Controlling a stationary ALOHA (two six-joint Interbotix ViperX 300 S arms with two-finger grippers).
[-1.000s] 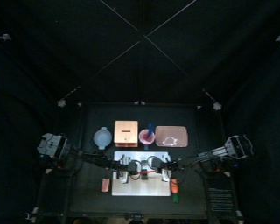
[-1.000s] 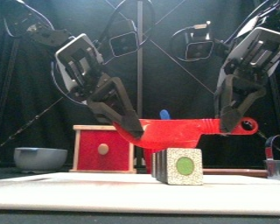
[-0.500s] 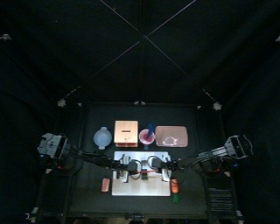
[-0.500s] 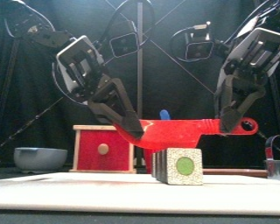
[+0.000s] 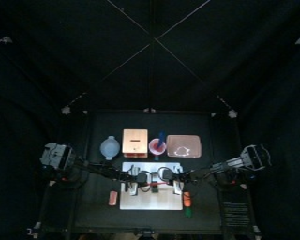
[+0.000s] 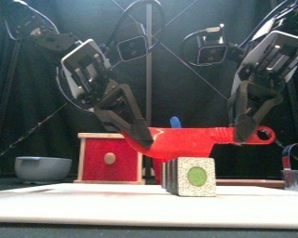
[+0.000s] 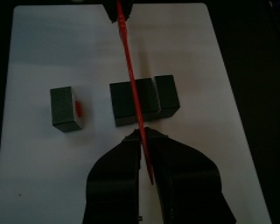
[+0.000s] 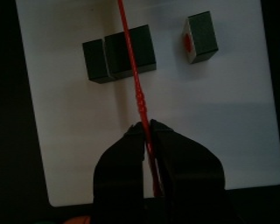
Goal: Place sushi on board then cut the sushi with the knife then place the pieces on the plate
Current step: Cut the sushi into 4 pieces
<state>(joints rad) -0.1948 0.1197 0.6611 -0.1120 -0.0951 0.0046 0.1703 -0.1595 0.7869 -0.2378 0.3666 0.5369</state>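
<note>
Cutting step: left pincer point(image 6: 144, 141) and right pincer point(image 6: 248, 138) each clamp a knife point(image 6: 189, 139) end above the sushi point(image 6: 190, 177). Next, press straight down.

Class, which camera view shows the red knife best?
The front view: the red knife appears side-on, blade and handle, held by the left gripper and right gripper above the sushi roll. Both wrist views show it edge-on, a thin red line; in the top view it is too small to tell.

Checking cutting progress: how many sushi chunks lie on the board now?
3: one single piece lies apart on the white board; a cut-off end slice lies beside the joined roll; the joined roll sits under the red knife, its blocks touching. Seams may be hidden.
</note>
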